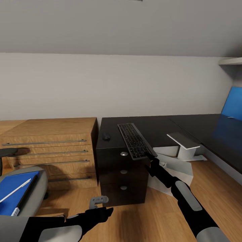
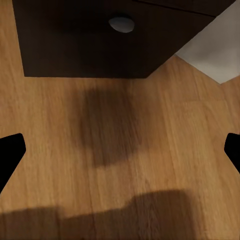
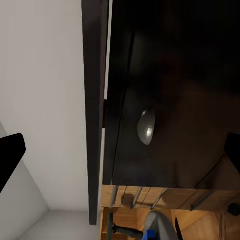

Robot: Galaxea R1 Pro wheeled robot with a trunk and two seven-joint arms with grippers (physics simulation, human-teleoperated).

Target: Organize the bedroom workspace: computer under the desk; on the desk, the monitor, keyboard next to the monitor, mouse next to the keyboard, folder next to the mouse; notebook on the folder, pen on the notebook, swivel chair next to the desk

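The keyboard (image 1: 135, 140) lies lengthwise on the black desk (image 1: 161, 126), its near end sticking out past the front edge. My right gripper (image 1: 151, 160) hovers open around that near end, facing the top drawer knob (image 3: 146, 127). The mouse (image 1: 106, 137) sits on the desk left of the keyboard. At lower left the swivel chair (image 1: 36, 196) carries the blue folder (image 1: 10, 201), with the dark notebook (image 1: 27, 195) and the white pen (image 1: 15, 190) on top. The white computer (image 1: 174, 171) lies tilted on the floor beneath the desk. My left gripper (image 1: 102, 206) hangs open over the floor.
A light wooden drawer chest (image 1: 50, 148) stands against the desk's left side. The desk's black drawer unit (image 1: 122, 181) is straight ahead. A grey slab on a pale foot (image 1: 184, 143) sits in front of the desk. The blue back panel (image 1: 233, 102) and a white shelf (image 1: 232, 61) are at right.
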